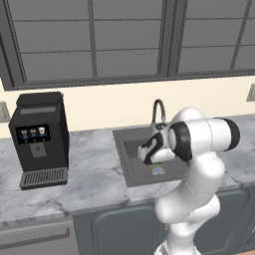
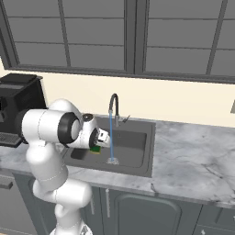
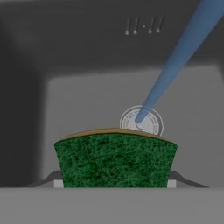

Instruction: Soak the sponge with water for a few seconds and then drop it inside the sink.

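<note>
Hand view: your pincer (image 3: 113, 183) is grasping the sponge (image 3: 114, 159); the water (image 3: 175, 65) is falling beyond it, so it risks staying dry over the sink (image 3: 26, 109).

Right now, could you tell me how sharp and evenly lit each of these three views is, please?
Left base view: flat, even light, the sink slightly soft, its basin dim. Right base view: similar, the water reads as a clear blue line, no glare. Hand view: the sponge shows sharp green texture in the shut gripper; the sink walls behind look smooth and shaded darker at the left.
</note>
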### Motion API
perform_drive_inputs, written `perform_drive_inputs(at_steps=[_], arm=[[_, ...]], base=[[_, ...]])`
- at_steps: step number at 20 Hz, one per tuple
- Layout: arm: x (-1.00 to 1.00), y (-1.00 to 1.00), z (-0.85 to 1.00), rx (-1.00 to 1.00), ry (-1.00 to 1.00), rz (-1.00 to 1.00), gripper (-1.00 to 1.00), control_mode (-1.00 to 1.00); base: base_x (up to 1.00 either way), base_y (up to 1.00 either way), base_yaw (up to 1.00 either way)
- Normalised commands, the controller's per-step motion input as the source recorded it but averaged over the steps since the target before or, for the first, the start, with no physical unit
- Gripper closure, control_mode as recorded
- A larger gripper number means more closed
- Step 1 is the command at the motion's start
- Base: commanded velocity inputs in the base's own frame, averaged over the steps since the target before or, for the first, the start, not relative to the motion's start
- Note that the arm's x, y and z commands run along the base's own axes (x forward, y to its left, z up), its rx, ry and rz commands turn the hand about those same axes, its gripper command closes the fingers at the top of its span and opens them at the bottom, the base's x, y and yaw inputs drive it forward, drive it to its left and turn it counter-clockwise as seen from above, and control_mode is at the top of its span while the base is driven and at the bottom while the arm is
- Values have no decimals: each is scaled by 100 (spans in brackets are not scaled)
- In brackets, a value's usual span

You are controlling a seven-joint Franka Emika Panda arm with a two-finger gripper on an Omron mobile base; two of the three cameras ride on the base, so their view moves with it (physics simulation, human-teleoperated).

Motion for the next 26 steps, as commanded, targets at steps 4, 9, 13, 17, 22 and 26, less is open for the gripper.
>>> perform_drive_inputs(at_steps=[4,9,13,17,22,26], arm=[[0,0,-1,0,-16,0,100,-100],[6,0,-5,0,-15,0,100,-100],[17,0,-6,0,-10,0,100,-100],[18,0,-12,0,-11,0,100,-100],[0,0,-17,0,-1,0,100,-100],[0,0,-28,0,1,0,100,-100]], base=[[0,0,0],[0,0,0],[0,0,0],[0,0,0],[0,0,0],[0,0,0]])
